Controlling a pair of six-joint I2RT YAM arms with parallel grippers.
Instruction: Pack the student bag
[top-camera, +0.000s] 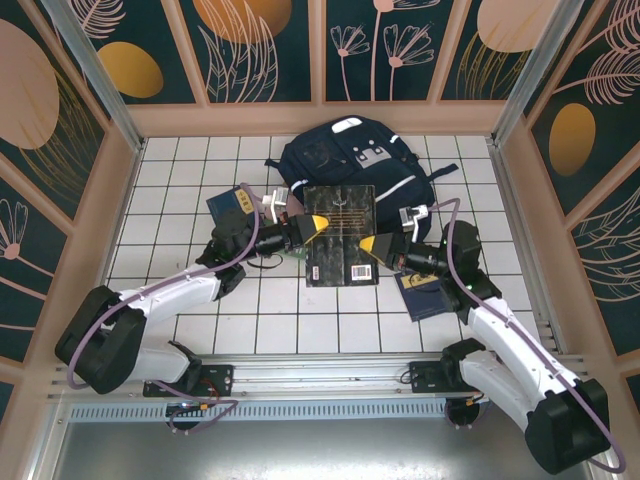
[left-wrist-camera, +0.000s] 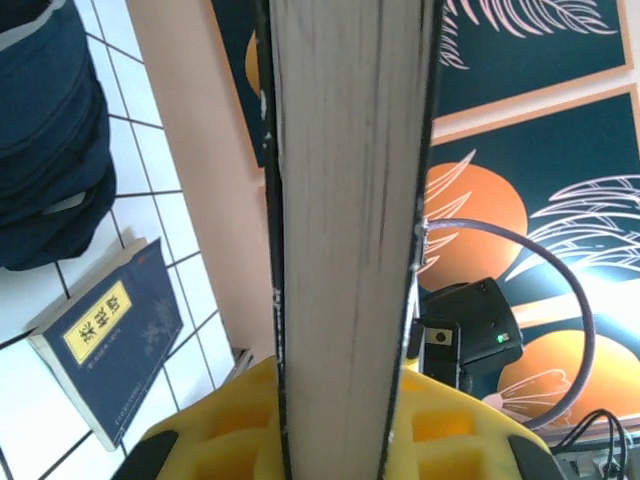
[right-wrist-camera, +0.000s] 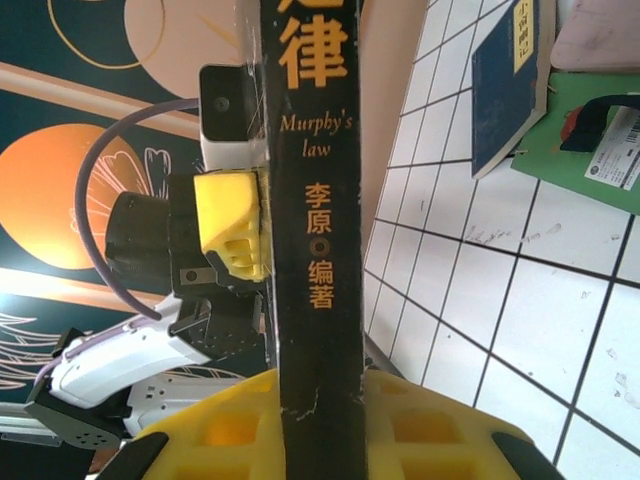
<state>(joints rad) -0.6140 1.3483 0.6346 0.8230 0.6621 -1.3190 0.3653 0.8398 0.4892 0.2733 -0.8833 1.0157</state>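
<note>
The student bag (top-camera: 345, 160), a navy backpack, lies at the back middle of the tiled floor, and its edge shows in the left wrist view (left-wrist-camera: 50, 150). In front of it a black book (top-camera: 340, 233) is held off the floor from both sides. My left gripper (top-camera: 315, 225) is shut on the book's left side; its yellow fingers (left-wrist-camera: 215, 425) press the covers on either side of the book's page edge (left-wrist-camera: 350, 200). My right gripper (top-camera: 372, 245) is shut on the spine side, where the spine (right-wrist-camera: 315, 200) reads "Murphy's law" between its fingers (right-wrist-camera: 225, 430).
A blue book (top-camera: 232, 205) lies left of the bag, also seen as the blue book (left-wrist-camera: 110, 335) and the blue book (right-wrist-camera: 510, 85). Another blue book (top-camera: 425, 295) lies under the right arm. A green packet (right-wrist-camera: 585, 160) lies on the tiles. Walls enclose the floor.
</note>
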